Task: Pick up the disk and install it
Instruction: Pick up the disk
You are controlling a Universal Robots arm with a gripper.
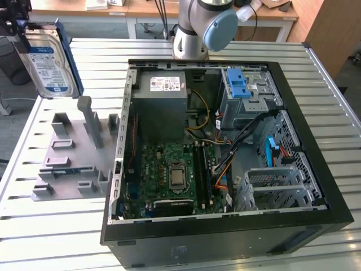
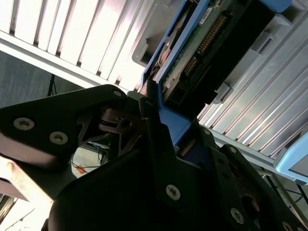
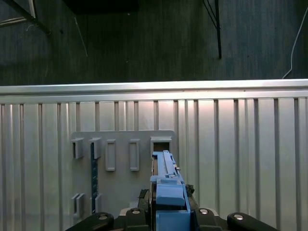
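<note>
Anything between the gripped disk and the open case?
Nothing visible between them: the silver, blue-railed disk, clamped in the gripper, hangs over the grey fixture plate beside the open black computer case. Black cables cross inside the case.

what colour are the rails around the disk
The rails framing the disk are blue; clearest in the exterior view.

The place looks like a robotics lab or test workshop, not a home. A robot arm (image 1: 197,28) rises from the far side of a large slotted metal table (image 1: 56,237). The table also bears an open computer case (image 1: 225,234), its boards and wiring laid bare, and a grey plate (image 1: 70,169) of moulded holders. Wooden desks (image 1: 73,8) stand behind the table, and loose cables (image 3: 217,29) show against the dark floor beyond its edge.
</note>
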